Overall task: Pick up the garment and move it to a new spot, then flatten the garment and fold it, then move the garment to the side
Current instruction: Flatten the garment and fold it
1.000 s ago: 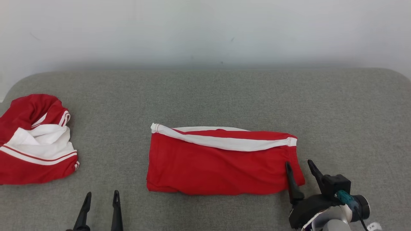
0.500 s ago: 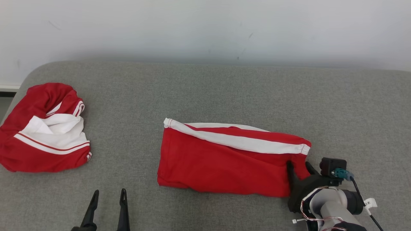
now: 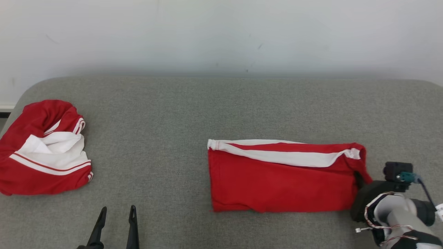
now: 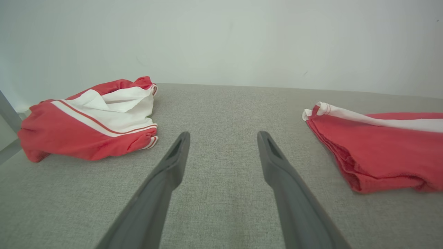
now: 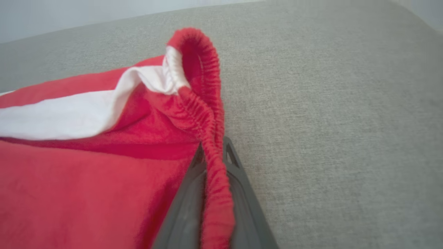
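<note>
1. A second ago our right gripper (image 5: 213,151) was spread. Now its fingers are pinching the elastic waistband (image 5: 207,138) at the right end of the folded red shorts (image 3: 280,180).
2. The shorts have slid to the right on the grey cushion (image 3: 221,103), farther from the crumpled red-and-white garment (image 3: 45,152). We judge that the last step, moving them aside, has begun.
3. Our left gripper (image 3: 116,212) is spread and empty and touches nothing.
4. In the head view, cloth and wrist cover the right fingers. We cannot tell how many layers are pinched.
</note>
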{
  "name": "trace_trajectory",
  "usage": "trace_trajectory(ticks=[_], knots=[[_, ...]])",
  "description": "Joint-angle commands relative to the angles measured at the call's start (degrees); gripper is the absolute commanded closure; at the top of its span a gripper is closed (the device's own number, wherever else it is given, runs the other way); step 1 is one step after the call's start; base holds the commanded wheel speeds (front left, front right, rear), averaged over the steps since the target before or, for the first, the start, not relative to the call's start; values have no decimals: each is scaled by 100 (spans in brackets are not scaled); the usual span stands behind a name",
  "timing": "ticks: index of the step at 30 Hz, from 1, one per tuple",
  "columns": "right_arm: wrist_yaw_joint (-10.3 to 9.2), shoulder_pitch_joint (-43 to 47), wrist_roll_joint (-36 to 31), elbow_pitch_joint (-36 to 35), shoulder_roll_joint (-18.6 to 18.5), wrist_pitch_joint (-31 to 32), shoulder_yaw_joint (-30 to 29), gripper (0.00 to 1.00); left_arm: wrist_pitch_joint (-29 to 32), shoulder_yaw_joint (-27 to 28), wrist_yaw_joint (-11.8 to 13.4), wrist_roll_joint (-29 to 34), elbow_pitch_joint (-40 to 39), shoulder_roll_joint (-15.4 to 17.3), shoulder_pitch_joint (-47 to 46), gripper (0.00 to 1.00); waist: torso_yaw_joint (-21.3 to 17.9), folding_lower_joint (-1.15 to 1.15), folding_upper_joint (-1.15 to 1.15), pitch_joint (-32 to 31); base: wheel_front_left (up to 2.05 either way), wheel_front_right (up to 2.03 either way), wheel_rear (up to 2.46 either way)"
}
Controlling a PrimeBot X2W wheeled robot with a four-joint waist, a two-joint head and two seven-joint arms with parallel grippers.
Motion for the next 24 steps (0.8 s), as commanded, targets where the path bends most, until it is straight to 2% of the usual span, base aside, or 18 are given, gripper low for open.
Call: trace_trajectory(ticks=[1, 8, 14, 19, 21, 22, 24], knots=[[-17, 13, 108, -56, -117, 33, 59, 100, -15, 26, 5, -28, 13, -8, 49, 0, -48, 0, 0, -22, 0, 0, 0], [-17, 154, 1026, -765, -439, 575, 561, 100, -15, 37, 3, -95, 29, -8, 106, 0, -231, 0, 0, -58, 0, 0, 0], [-16, 371, 2753, -2266, -465, 1804, 796, 100, -15, 8, -4, -140, 47, -9, 71, 0, -330, 0, 0, -66, 0, 0, 0], [-16, 481, 3612, -3163, -247, 2488, 756, 100, -15, -36, -13, -142, 71, -8, 16, 0, -305, 0, 0, -53, 0, 0, 0], [-16, 512, 3793, -3377, -115, 2676, 739, 100, -15, -66, -27, -152, 86, -8, 9, 0, -265, 0, 0, -47, 0, 0, 0], [-16, 534, 3927, -3518, 64, 2824, 722, 100, -15, -83, -29, -168, 106, -7, -8, 0, -203, 0, 0, -42, 0, 0, 0], [-16, 494, 3902, -3611, 223, 2886, 712, 100, -15, -107, -35, -177, 120, -8, -33, 0, -124, 0, 0, -29, 0, 0, 0]])
